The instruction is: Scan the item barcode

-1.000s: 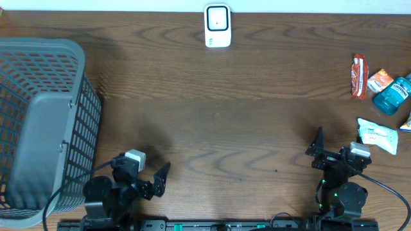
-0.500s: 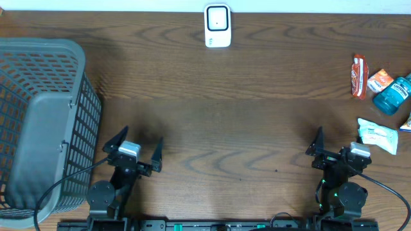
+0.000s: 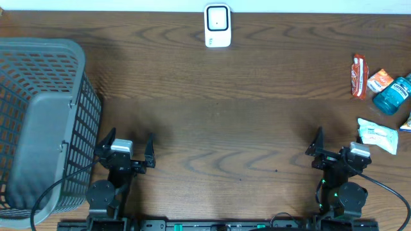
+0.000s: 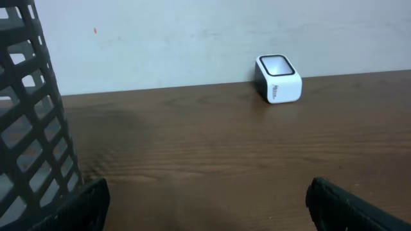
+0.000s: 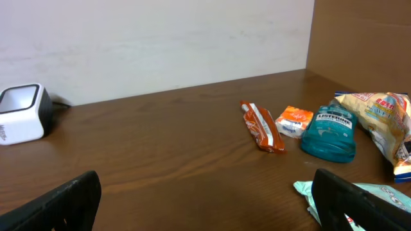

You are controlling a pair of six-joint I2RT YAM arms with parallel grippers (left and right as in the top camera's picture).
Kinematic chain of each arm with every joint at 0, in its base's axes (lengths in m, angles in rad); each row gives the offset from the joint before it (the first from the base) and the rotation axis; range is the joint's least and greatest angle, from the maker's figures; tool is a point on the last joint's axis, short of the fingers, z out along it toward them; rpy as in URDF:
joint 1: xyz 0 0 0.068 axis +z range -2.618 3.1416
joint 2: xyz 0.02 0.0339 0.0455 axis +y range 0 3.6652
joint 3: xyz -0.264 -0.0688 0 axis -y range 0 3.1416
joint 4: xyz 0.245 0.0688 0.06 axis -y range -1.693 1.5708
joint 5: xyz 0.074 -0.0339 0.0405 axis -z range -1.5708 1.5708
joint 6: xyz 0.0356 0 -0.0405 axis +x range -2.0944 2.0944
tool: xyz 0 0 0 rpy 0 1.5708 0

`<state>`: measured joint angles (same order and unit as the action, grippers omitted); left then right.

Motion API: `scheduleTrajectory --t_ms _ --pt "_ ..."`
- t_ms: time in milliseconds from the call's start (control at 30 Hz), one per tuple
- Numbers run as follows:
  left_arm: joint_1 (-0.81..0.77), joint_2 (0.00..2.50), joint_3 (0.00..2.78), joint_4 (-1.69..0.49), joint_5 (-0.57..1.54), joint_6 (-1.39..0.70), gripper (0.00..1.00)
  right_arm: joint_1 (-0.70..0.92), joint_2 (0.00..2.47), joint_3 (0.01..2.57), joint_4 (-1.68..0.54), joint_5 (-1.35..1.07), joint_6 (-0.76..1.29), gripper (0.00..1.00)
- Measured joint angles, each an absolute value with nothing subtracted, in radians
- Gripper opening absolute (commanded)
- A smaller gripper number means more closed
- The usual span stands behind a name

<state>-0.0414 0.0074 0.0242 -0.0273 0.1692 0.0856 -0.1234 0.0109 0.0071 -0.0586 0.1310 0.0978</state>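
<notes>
The white barcode scanner (image 3: 218,26) stands at the far middle edge of the table; it also shows in the left wrist view (image 4: 278,78) and the right wrist view (image 5: 22,114). Items lie at the far right: a red-orange bar (image 3: 359,76) (image 5: 262,126), a small orange packet (image 3: 379,81), a teal bottle (image 3: 392,94) (image 5: 329,133) and a white-green pack (image 3: 378,135). My left gripper (image 3: 128,138) (image 4: 207,200) is open and empty near the front left. My right gripper (image 3: 338,145) (image 5: 205,196) is open and empty, just left of the white-green pack.
A grey mesh basket (image 3: 38,122) (image 4: 29,128) fills the left side, close beside my left gripper. A yellow snack bag (image 5: 380,119) lies at the right edge. A cardboard wall (image 5: 359,45) rises behind the items.
My left arm has swung from pointing right to facing the far edge, and sits closer to the basket, jaws still open. The right arm has not moved.
</notes>
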Motion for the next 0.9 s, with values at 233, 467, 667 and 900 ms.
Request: scheduleTrajectory --t_ms 233,467,667,900 --pt "-0.041 0.007 0.024 -0.029 0.15 0.085 0.98 -0.123 0.011 0.007 -0.059 0.131 0.097 0.99" --pt "-0.04 0.007 0.024 -0.029 0.147 0.054 0.98 -0.123 0.011 0.007 -0.059 0.131 0.098 0.99" --pt "-0.04 0.007 0.024 -0.029 0.147 0.047 0.98 -0.123 0.011 0.007 -0.059 0.131 0.098 0.99" --pt "-0.04 0.007 0.024 -0.029 0.146 0.047 0.98 -0.123 0.011 0.007 -0.059 0.131 0.097 0.99"
